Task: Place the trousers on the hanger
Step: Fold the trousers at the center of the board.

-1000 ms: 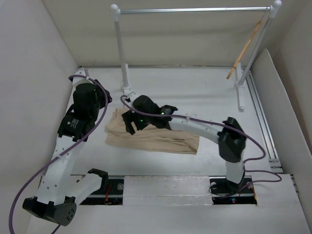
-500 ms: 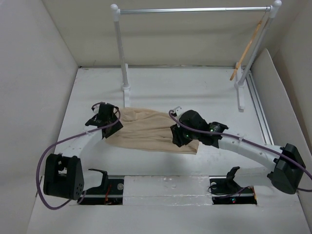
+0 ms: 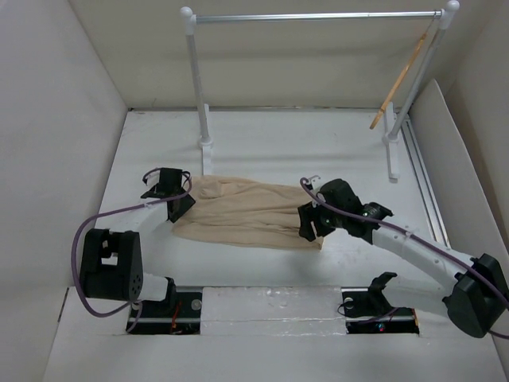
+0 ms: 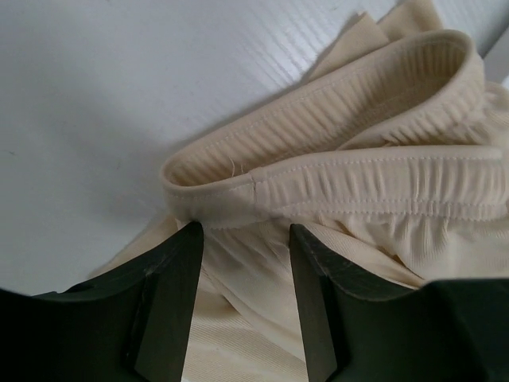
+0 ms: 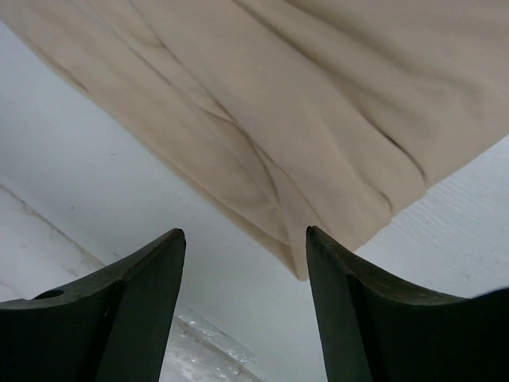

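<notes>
The trousers point(image 3: 246, 211) are laid flat on the table point(image 3: 318, 143), folded into a long beige band that is stretched from left to right at a slight slant. The ribbed, elastic waistband point(image 4: 358, 159) is found at the left end, its opening gaping a little. The leg ends are seen at the right, and the thin cloth is marked by soft creases. The hanger point(image 3: 402, 79), slim and of light-brown wood, is hung slanted at the right end of the rail point(image 3: 318, 16), well apart from the trousers.
</notes>
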You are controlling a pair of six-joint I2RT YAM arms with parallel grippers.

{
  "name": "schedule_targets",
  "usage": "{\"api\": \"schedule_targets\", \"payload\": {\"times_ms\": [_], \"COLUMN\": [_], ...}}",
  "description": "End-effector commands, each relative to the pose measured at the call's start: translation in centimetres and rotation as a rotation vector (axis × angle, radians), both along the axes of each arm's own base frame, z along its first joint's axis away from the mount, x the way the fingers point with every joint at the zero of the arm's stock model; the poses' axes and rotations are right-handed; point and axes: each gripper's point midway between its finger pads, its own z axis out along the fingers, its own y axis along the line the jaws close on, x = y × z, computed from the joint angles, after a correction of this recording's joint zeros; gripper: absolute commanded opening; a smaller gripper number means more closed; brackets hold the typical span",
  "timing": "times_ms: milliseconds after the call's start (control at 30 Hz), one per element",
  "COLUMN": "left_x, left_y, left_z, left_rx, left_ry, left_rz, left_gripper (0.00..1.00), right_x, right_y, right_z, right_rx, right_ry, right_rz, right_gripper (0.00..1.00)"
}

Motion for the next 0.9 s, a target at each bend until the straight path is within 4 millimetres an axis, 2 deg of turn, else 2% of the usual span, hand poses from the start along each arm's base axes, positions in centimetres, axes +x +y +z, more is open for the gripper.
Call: {"api": "schedule_targets", "payload": {"times_ms": [0,167,233,400,533,600,633,667,700,733,767,833,867], "left_x": [0.6,-0.4,-0.4,0.0,0.6,1.1,1.1,1.7,1.8,1.8,2.2,1.6,1.3], "left_y": [1.1,2.6,2.6,2.3,2.5,2.5,2.5,2.4,2.4,2.4,2.4,2.6,2.6], "left_z": [1.5,2.5,2.5,1.4,0.5,0.6,0.7,1.7,2.2,2.7,4.3,5.5,6.7], "left_rx": [0.033,0.085,0.085,0.084,0.104,0.109,0.11,0.103,0.104,0.104,0.101,0.106,0.102], "left_ry": [-0.027,-0.057,-0.06,-0.036,0.002,-0.004,-0.002,-0.03,-0.04,-0.048,-0.087,-0.097,-0.128], "left_rz": [0.072,0.133,0.136,0.109,0.108,0.104,0.108,0.108,0.105,0.103,0.104,0.102,0.097], "left_gripper": [0.43,0.46,0.47,0.51,0.49,0.36,0.26,0.11,0.06,0.02,0.0,0.0,0.0], "right_x": [0.7,1.1,1.3,1.2,1.3,1.3,1.4,1.2,1.2,1.4,1.0,0.8,0.4], "right_y": [0.1,-0.6,-0.8,-1.5,-2.3,-2.8,-3.3,-4.1,-4.7,-5.5,-6.3,-6.9,-6.7], "right_z": [1.3,1.2,1.1,0.9,0.8,0.9,0.7,0.3,0.0,-0.2,-1.0,-1.6,-2.1], "right_rx": [0.045,0.041,0.037,0.028,0.016,0.007,0.001,-0.032,-0.047,-0.059,-0.083,-0.087,-0.068], "right_ry": [-0.047,-0.048,-0.045,-0.044,-0.043,-0.047,-0.046,-0.036,-0.026,-0.023,-0.003,0.011,0.029], "right_rz": [0.036,0.032,0.027,0.023,0.006,-0.004,-0.022,-0.042,-0.068,-0.096,-0.114,-0.128,-0.116], "right_gripper": [0.68,0.69,0.69,0.7,0.71,0.71,0.72,0.74,0.75,0.76,0.78,0.78,0.78]}}
